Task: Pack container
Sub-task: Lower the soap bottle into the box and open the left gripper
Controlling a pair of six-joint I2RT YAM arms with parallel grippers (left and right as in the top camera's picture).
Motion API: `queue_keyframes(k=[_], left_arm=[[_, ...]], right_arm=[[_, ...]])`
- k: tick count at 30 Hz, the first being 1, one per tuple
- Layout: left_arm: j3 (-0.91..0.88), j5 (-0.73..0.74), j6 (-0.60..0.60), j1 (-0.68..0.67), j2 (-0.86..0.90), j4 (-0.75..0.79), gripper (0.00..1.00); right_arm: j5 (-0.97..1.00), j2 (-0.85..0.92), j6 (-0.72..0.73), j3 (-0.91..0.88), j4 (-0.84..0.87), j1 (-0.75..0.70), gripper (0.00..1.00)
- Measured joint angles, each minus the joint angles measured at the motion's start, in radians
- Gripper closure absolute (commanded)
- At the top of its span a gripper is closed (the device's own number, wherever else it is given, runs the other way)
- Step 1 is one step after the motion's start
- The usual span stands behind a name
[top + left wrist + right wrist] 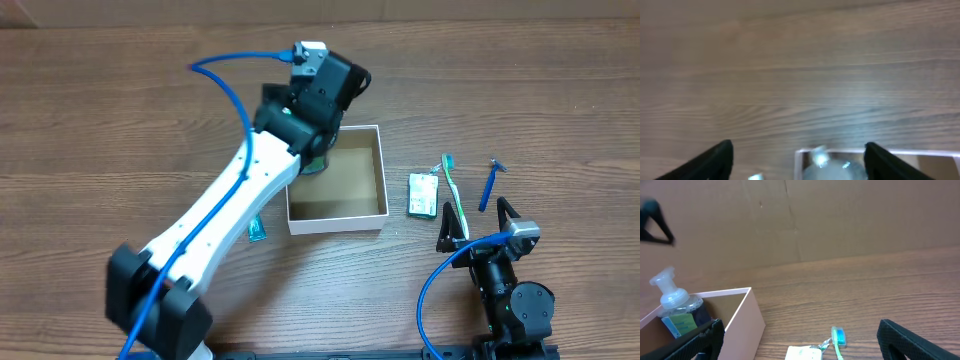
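Note:
The container (337,217), a shallow white-walled box with a brown inside, sits mid-table. A clear pump bottle (673,301) with a green label stands upright in its back-left corner. My left gripper (799,162) hovers over that corner, jaws open wide. The blurred bottle top (832,169) lies below its fingers. My right gripper (480,222) is held up over the front right of the table, open with nothing in it, facing the container's wall (742,317).
Right of the container lie a green-and-white packet (424,195), a toothbrush (452,190) and a blue razor (490,185). A small teal item (257,229) lies by the container's front-left corner, under the left arm. A brown cardboard wall stands behind the table.

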Motion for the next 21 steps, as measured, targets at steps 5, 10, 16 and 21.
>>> queue_keyframes(k=[5,10,16,21], left_arm=[[0.071,-0.008,0.011,0.019,-0.138,-0.224,0.00],[0.084,0.023,-0.057,0.089,-0.209,-0.497,0.00],[0.022,0.107,-0.107,0.141,-0.199,-0.568,0.00],[-0.114,0.143,-0.120,0.160,-0.197,-0.534,0.00]], right_arm=[[0.000,0.000,0.001,0.000,0.000,0.000,0.00],[0.000,0.000,0.001,0.000,0.000,0.000,0.00],[0.000,0.000,0.000,0.000,0.000,0.000,0.00],[0.000,0.000,0.000,0.000,0.000,0.000,0.00]])
